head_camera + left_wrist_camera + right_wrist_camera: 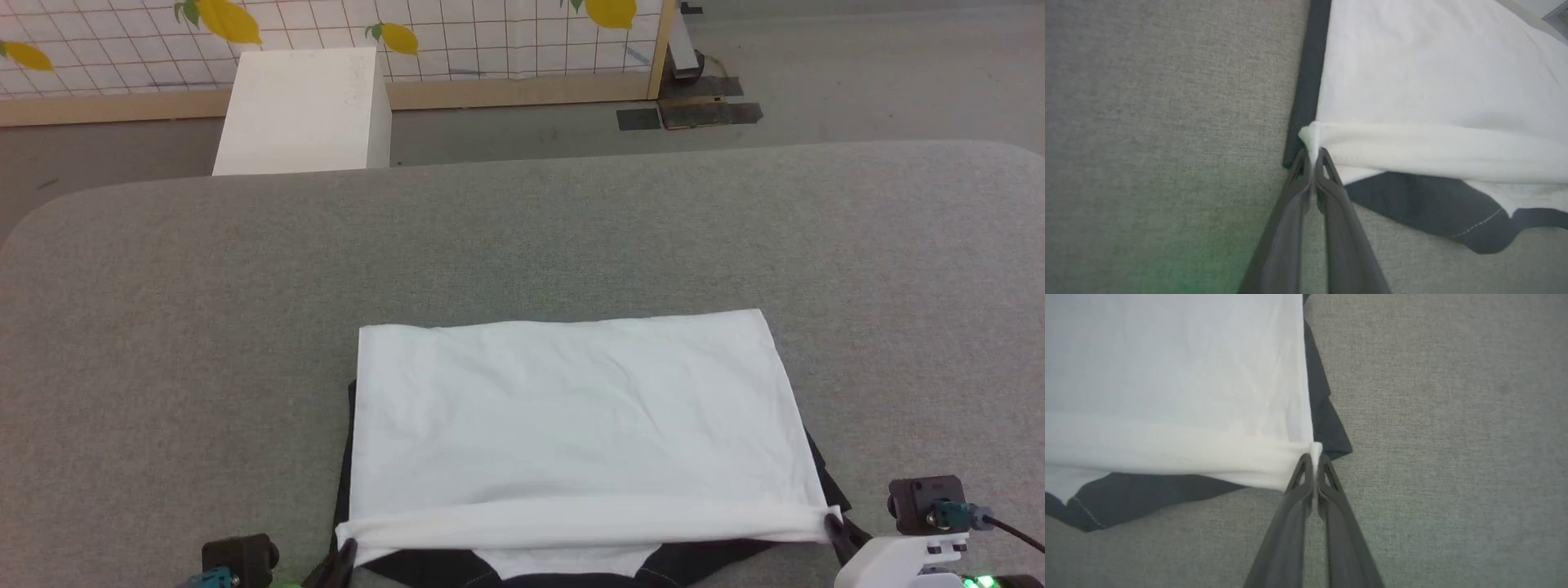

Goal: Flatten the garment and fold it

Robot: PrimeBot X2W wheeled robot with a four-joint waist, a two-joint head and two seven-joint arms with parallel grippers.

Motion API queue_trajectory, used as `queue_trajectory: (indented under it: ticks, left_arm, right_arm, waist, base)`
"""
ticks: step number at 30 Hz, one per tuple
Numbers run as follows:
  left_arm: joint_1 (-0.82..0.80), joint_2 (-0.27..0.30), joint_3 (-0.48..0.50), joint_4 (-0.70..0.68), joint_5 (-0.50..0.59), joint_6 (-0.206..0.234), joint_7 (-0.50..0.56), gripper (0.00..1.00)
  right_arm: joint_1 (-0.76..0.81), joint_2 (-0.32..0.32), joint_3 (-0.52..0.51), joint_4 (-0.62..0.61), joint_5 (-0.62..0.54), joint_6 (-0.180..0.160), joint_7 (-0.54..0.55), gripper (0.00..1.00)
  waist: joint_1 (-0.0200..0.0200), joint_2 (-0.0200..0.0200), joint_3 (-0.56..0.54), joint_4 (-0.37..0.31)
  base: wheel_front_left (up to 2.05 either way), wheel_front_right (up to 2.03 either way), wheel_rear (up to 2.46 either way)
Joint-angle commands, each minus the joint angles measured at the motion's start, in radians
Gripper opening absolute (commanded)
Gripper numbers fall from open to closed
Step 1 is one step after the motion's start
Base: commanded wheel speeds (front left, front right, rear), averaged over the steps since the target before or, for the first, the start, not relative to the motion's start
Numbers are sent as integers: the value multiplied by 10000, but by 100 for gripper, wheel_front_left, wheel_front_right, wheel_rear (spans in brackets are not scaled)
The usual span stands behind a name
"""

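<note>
Left gripper (1312, 157), right gripper (1314, 455): pinching garment (571, 408) near-edge corners | grey surface (522, 245) wide around

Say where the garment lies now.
In the head view the garment lies at the near middle of the grey surface, its near corners pinched by the left gripper and right gripper.

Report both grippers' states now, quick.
Left gripper: shut, pinching the shirt at the left end of its rolled white edge.
Right gripper: shut, pinching the right end of the same edge.
</note>
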Motion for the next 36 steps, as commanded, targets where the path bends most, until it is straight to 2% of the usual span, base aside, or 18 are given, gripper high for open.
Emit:
queue_trajectory:
  ticks: [1, 6, 10, 15, 22, 25, 28, 36]
  left_arm:
    - [31, -17, 20, 157, -1, -14, -29, 100]
    - [146, -117, 283, 155, -188, 30, -424, 100]
    - [215, 39, 673, -181, -30, 75, -1247, 100]
    - [-150, 76, 1134, -533, 601, 248, -2491, 100]
    - [-1541, -321, 1530, -420, 1956, 328, -2842, 100]
    - [-2095, -575, 1666, -356, 2735, 125, -2849, 100]
    - [-2494, -1001, 1898, -141, 3285, -194, -2852, 100]
    - [-2770, -1575, 2482, 292, 3915, -756, -2853, 100]
  right_arm:
    - [158, 32, -49, 86, 115, -21, 39, 100]
    - [242, 106, -243, 128, 337, -21, -5, 100]
    - [220, 132, -552, -97, 514, -21, -335, 100]
    - [-276, 139, -858, -227, 1097, -21, -1503, 100]
    - [-1328, 141, -906, 763, 1637, -21, -2343, 100]
    - [-1871, 141, -967, 1489, 2072, -21, -2271, 100]
    - [-2581, 142, -854, 2606, 2359, -21, -1700, 100]
    - [-3548, 142, -798, 4439, 1690, -21, -352, 100]
  waist:
    - [1, 0, -26, 12]
    - [1, 0, -164, 52]
    - [1, 0, -225, 129]
    - [1, 0, -241, 205]
    - [1, 0, -213, 446]
    - [1, 0, -206, 537]
    - [1, 0, -190, 559]
    - [1, 0, -22, 507]
  base:
    - [0, 0, 0]
    - [0, 0, 0]
    - [0, 0, 0]
    - [0, 0, 0]
    - [0, 0, 0]
    - [0, 0, 0]
    - [0, 0, 0]
    - [0, 0, 0]
